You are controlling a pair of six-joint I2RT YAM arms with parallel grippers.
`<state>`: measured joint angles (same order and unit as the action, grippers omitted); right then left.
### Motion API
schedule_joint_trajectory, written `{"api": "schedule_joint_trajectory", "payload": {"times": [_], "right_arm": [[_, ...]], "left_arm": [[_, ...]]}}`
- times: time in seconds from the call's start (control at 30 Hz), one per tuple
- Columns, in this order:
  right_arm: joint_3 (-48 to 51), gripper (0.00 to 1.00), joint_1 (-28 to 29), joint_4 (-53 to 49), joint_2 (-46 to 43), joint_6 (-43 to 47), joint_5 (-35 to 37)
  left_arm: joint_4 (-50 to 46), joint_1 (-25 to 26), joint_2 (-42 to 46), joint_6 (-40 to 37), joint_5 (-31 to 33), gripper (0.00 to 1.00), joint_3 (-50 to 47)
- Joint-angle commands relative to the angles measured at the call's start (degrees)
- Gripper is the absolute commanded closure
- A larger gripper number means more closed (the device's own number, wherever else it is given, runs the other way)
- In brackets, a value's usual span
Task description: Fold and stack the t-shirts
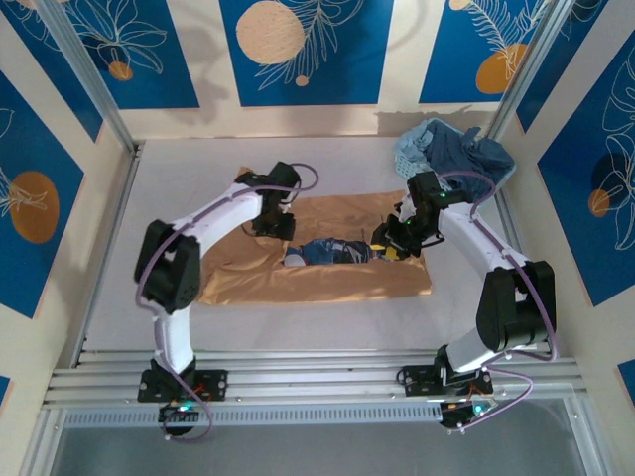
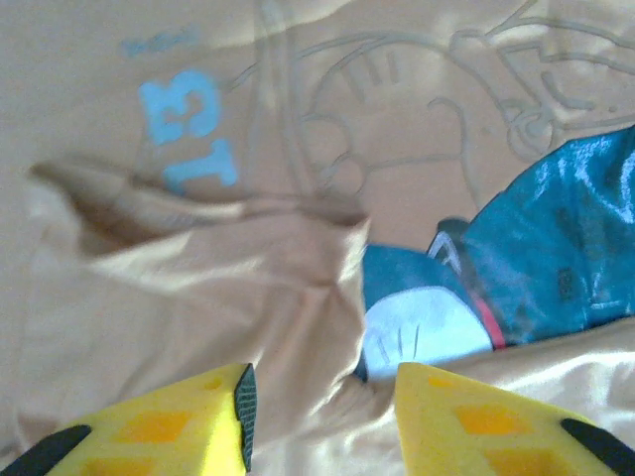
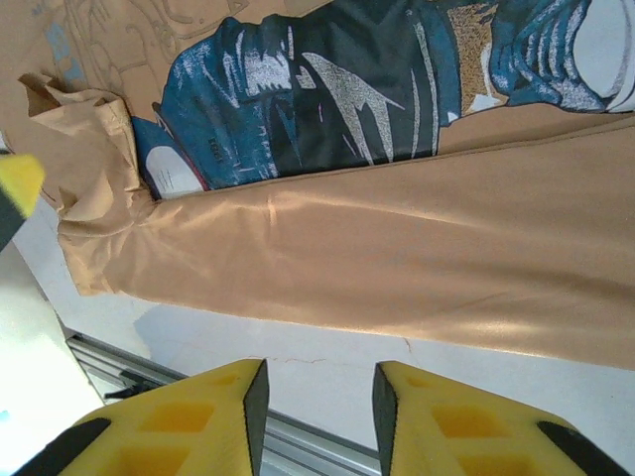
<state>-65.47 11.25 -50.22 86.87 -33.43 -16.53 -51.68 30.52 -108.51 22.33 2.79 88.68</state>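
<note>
The tan-orange cotton t-shirt with the blue-and-white cartoon print (image 1: 327,283) lies spread wide across the middle of the pale grey table (image 1: 198,178), between the two arms. From where I stand it looks part-folded. The near long edge is turned up over the body so the plain tan reverse shows, and a narrow band of the print is exposed along the middle. In the left wrist view a sleeve flap (image 2: 228,288) sits bunched and creased beside the print, not flat. I'd call it one lengthwise fold in place, rough at that end, with the crosswise folds not yet done.

The left gripper (image 1: 275,226) hovers over the far-left part of the shirt. Its yellow fingers (image 2: 189,426) stand apart with nothing between them, just cloth below. The right gripper (image 1: 395,241) hangs over the right end of the print band. In its own camera the jaws (image 3: 317,416) are also parted and empty, above bare table near the shirt's edge. So neither one holds anything.

The dusty dark blue t-shirt (image 1: 466,154) is crumpled in the light-blue plastic lattice basket (image 1: 407,154) at the far right corner, well apart from the tan one, with some paler cloth heaped around it. It has not been laid out, let alone folded.

No stack exists anywhere on the table. I judge the job well under halfway: finish this shirt, then fetch, fold and stack the blue one.
</note>
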Motion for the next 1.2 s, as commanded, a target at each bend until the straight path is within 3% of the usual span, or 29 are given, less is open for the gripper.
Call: {"api": "schedule_joint_trajectory", "payload": {"times": [0.0,0.17,0.37,0.5,0.67,0.83,0.87,1.0,1.17], "right_arm": [[1.14,0.67,0.29,0.76,-0.86,-0.91,-2.67],[-0.02,0.72,1.09,1.23,0.38,-0.98,-3.1],[-1.24,0.74,1.28,0.49,0.84,-0.58,-2.68],[-1.32,0.75,1.06,0.22,0.93,-0.75,-1.63],[-1.65,0.75,-0.55,1.19,2.25,-0.85,-0.15],[-3.99,0.74,-2.81,2.57,6.12,-1.02,2.86],[-5.02,0.74,-3.24,2.67,7.47,-1.11,3.39],[-9.15,0.74,-4.33,1.77,13.77,-1.64,6.35],[-14.0,0.74,-4.23,-2.29,22.62,-2.58,10.89]], "left_arm": [[2.56,-4.23,2.95,7.16,-5.33,0.66,-5.9],[1.13,-6.86,-0.87,10.22,-5.6,0.86,-6.04],[-0.44,-8.72,-8.97,9.42,-4.61,0.91,0.46],[0.06,-8.39,-14.17,8.64,-8.01,0.92,5.25],[-0.25,-7.67,-15.07,8.39,-6.85,0.86,8.55],[-6.47,-7.57,-9.47,9.39,1.3,0.53,7.26],[-7.53,-7.56,-7.4,10.23,2.9,0.51,5.73],[-7.4,-7.69,0.01,16.25,0.72,0.56,-3.31],[-2.62,-9.08,1.68,23.22,-3.36,0.64,-13.89]]}}
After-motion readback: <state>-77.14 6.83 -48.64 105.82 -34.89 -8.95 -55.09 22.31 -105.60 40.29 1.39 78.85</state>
